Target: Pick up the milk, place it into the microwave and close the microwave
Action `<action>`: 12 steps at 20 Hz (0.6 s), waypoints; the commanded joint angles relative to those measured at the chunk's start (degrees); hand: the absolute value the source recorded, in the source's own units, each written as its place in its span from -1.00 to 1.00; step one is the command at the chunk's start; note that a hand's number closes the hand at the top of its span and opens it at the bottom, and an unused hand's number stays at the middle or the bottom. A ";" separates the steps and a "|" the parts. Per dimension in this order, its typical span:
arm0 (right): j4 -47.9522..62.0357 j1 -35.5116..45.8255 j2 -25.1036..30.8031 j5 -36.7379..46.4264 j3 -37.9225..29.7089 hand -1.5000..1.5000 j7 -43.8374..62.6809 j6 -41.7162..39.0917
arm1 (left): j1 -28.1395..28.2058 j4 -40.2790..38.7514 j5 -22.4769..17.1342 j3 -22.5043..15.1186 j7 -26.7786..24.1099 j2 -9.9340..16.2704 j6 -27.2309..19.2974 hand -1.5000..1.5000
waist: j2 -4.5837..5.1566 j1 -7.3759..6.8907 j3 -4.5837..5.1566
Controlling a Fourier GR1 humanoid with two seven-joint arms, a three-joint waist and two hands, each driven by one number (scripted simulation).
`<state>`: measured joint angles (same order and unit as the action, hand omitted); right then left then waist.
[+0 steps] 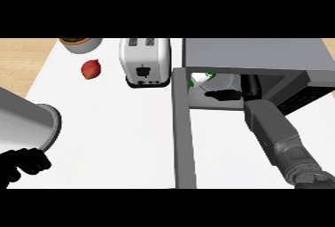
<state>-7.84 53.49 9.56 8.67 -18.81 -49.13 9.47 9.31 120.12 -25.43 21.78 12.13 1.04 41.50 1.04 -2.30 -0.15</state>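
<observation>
The milk, a white carton with green marks, sits just inside the mouth of the grey microwave at the upper right. My right hand reaches in from the lower right and is open beside the carton, clear of it. The microwave door stands open, swung out toward me as a long grey bar. My left hand is at the lower left edge with its fingers curled on nothing, below a grey cylindrical container.
A white toaster stands left of the microwave. A red fruit lies further left, and a potted plant sits at the top left. The white counter stretches between my arms.
</observation>
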 commanded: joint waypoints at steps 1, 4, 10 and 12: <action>-0.83 -3.10 -1.43 -1.55 -0.47 -1.00 -1.23 -7.63 | -1.64 -0.36 4.16 -6.18 0.20 -0.99 -4.41 1.00 | -0.78 1.94 0.10; -1.82 -7.26 -1.86 -2.75 -1.06 -1.00 -4.03 -9.48 | 1.37 0.90 4.85 -10.03 -0.56 -1.00 -3.61 1.00 | -0.73 1.60 0.10; -8.77 -16.24 -5.23 -2.05 2.49 -1.00 -5.92 -10.35 | -1.90 -2.47 8.35 -13.86 0.80 -1.02 -6.36 1.00 | -1.50 3.77 0.23; -12.86 -16.83 -2.52 -2.37 3.38 -1.00 -1.82 -12.61 | -0.23 2.44 8.55 -20.15 3.71 -1.03 -11.80 1.00 | -1.60 3.55 0.21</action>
<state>-15.86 40.18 6.04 6.48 -16.92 -52.71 -0.79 9.46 120.63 -19.68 8.44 14.21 0.23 34.87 -0.26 0.62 0.02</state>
